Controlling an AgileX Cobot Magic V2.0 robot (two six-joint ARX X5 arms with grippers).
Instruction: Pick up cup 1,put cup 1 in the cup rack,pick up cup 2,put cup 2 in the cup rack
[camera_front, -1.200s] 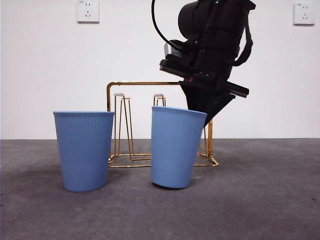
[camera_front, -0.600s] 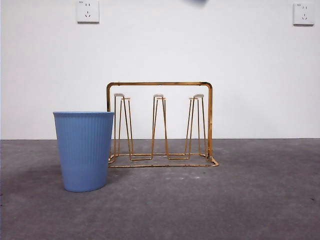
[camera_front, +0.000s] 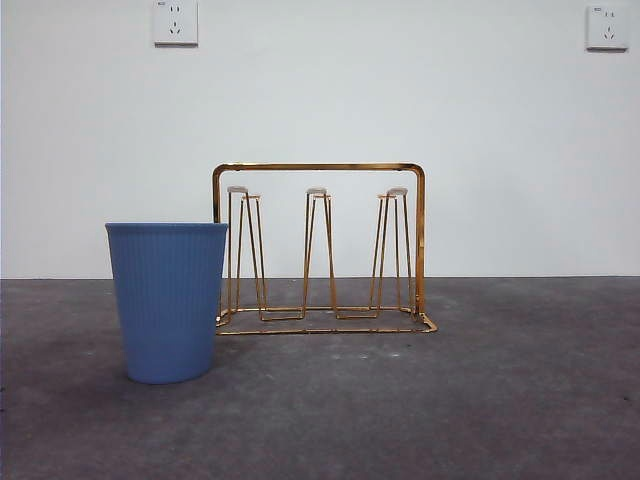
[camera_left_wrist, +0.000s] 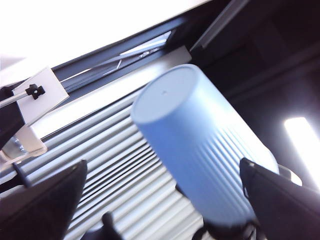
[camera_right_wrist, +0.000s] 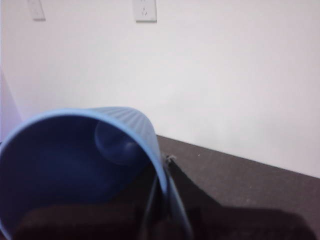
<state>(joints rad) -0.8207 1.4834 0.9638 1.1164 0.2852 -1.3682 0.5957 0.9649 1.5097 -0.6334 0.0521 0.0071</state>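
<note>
One blue ribbed cup (camera_front: 167, 302) stands upright on the grey table, just left of the gold wire cup rack (camera_front: 319, 250), whose prongs are all bare. My right gripper (camera_right_wrist: 162, 200) is shut on the rim of a second blue cup (camera_right_wrist: 75, 165), with one jaw inside and one outside. It holds this cup tilted in the air, above what the front view shows. The same lifted cup (camera_left_wrist: 200, 145) appears in the left wrist view, bottom end up, beyond my left gripper (camera_left_wrist: 160, 167), which is open and empty.
The rack stands at the middle back of the table near the white wall. Two wall sockets (camera_front: 175, 22) are high on the wall. Window blinds (camera_left_wrist: 100, 145) show behind the lifted cup.
A second ago the right gripper held the second cup on the table in front of the rack. It has lifted the cup up out of the front view.
</note>
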